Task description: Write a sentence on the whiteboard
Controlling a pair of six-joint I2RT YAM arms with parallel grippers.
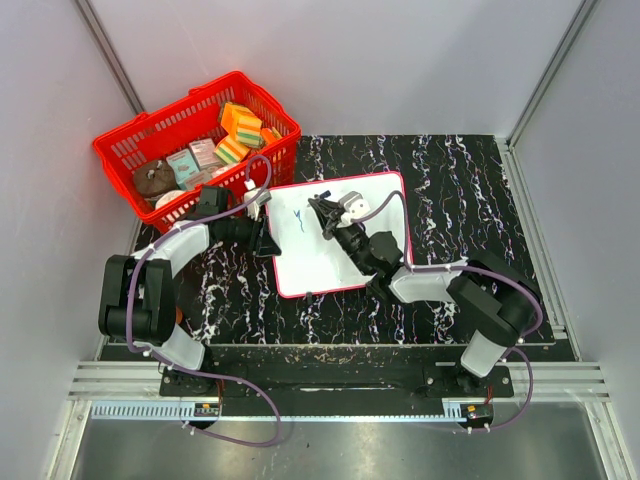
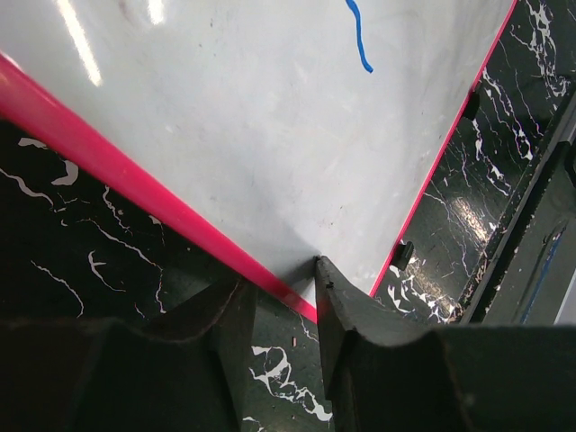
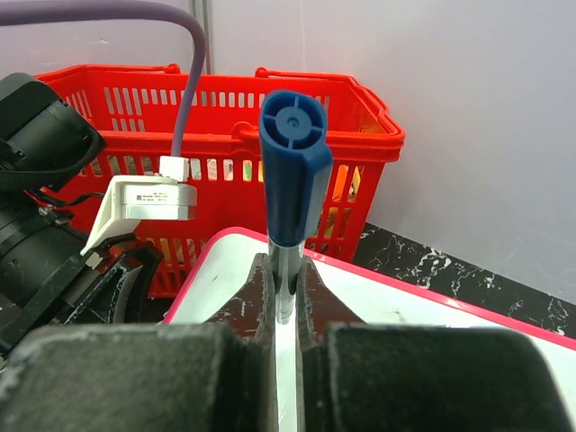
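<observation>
The right pincer [image 3: 286, 288] is shut tight on a marker [image 3: 295, 171]. Its two dark, rough fingers [image 3: 256, 301] squeeze the thin pale body. The fat blue end, round with a ring on top, sticks up above them. This pincer hangs over the whiteboard [image 1: 375, 255].

The left pincer [image 2: 283, 301] is at the whiteboard's left edge. Its chunky black fingers [image 2: 355, 310] are partly apart, with the thin red frame below them.

The whiteboard is flat, smooth and shiny, with lights shining off it. It has round corners. It lies in the middle of the table [image 1: 460, 190], in front of both arms. Two small black feet [image 2: 403, 255] stick out from its near edge.

On the left part of the whiteboard there is one short, curvy blue line [image 2: 360, 40]. That is all of the writing that shows.

The table under the whiteboard is black with thin white squiggles, like stone.

Past the whiteboard's far left corner sits a red basket [image 1: 120, 150]. It is plastic, with slots in its walls. Inside are small blocks, some with orange and green stripes.
</observation>
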